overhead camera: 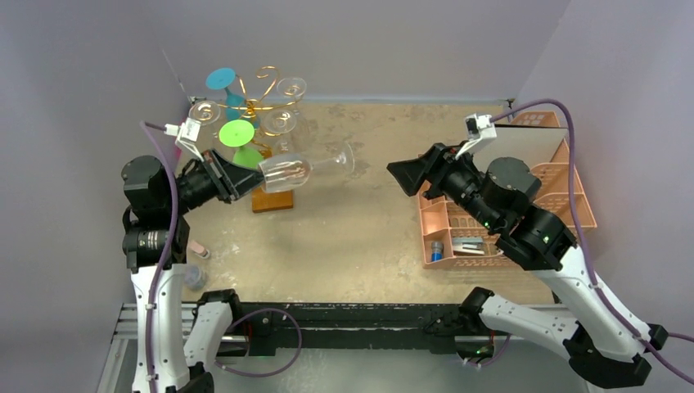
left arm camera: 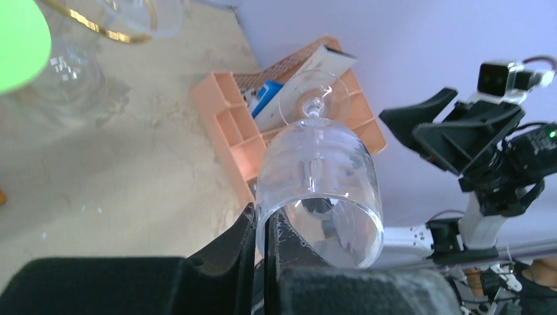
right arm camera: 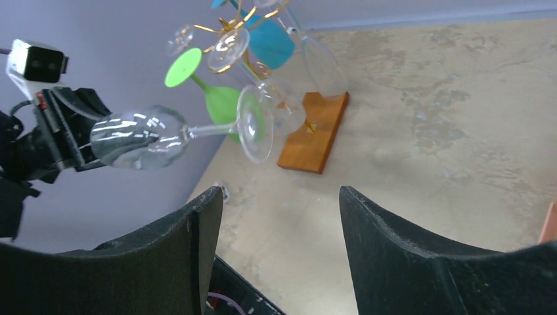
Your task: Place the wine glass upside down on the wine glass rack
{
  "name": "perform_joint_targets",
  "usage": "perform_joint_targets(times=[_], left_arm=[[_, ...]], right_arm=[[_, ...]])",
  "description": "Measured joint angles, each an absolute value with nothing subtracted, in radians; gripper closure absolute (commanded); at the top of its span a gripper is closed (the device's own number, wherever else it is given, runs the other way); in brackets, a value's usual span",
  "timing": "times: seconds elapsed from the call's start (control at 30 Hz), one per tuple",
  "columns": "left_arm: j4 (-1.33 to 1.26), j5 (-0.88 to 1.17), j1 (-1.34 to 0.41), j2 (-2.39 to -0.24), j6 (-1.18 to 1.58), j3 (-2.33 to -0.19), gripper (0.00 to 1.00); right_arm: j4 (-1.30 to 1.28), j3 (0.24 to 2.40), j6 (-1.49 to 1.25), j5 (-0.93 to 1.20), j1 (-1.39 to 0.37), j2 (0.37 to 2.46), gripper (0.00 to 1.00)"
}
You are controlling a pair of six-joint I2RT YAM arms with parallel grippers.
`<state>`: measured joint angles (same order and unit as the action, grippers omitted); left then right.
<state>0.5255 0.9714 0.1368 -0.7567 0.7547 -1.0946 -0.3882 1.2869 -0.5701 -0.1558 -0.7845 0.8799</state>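
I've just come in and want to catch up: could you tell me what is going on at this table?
The left gripper is shut on the rim of a clear wine glass, holding it on its side in the air near the wine glass rack. The right gripper is open and empty, facing the glass's foot. The rack already carries several glasses; this one is not hung yet.

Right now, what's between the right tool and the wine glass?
Nothing: only open air over bare table separates the right tool from the foot of the wine glass. Clearest in the top external view; the right wrist view agrees.
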Motion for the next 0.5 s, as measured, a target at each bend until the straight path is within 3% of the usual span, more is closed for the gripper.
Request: perform_joint_targets(times=[0.27, 0.5], left_arm=[[0.147, 0.883, 0.137, -0.853, 0.973, -1.150, 1.00], [-0.143, 0.815, 0.128, -0.955, 1.113, -1.205, 1.00]], right_arm=[[-0.241, 1.284, -0.657, -0.106, -0.784, 0.893, 0.29], [-0.014, 1.340, -0.770, -0.033, -0.785, 1.056, 0.28]])
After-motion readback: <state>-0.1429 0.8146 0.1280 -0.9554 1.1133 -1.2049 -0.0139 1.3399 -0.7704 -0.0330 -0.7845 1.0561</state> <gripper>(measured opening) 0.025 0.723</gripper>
